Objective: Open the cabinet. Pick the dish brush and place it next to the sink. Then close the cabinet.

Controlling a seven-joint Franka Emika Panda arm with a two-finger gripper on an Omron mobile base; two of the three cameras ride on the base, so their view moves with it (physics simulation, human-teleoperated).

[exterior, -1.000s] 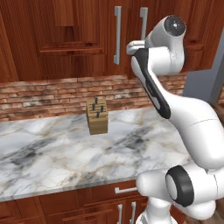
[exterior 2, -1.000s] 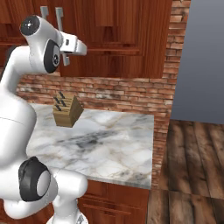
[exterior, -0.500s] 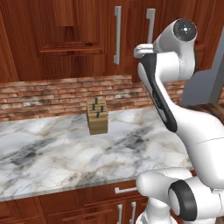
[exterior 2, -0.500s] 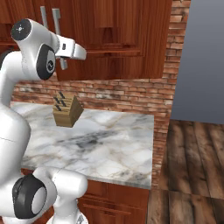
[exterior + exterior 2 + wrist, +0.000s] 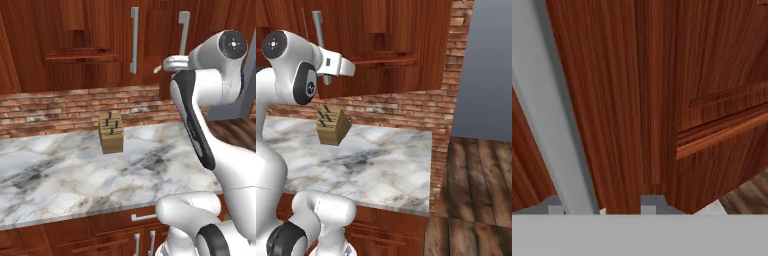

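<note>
The right cabinet door at the upper centre of the left base view is swinging open, so opening is the step in hand: the gripper (image 5: 602, 210), part open, straddles the right handle (image 5: 554, 125) and should keep pulling.

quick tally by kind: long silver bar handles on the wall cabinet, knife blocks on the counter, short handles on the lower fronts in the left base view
long silver bar handles: 2
knife block: 1
short lower handles: 3
total: 6
</note>
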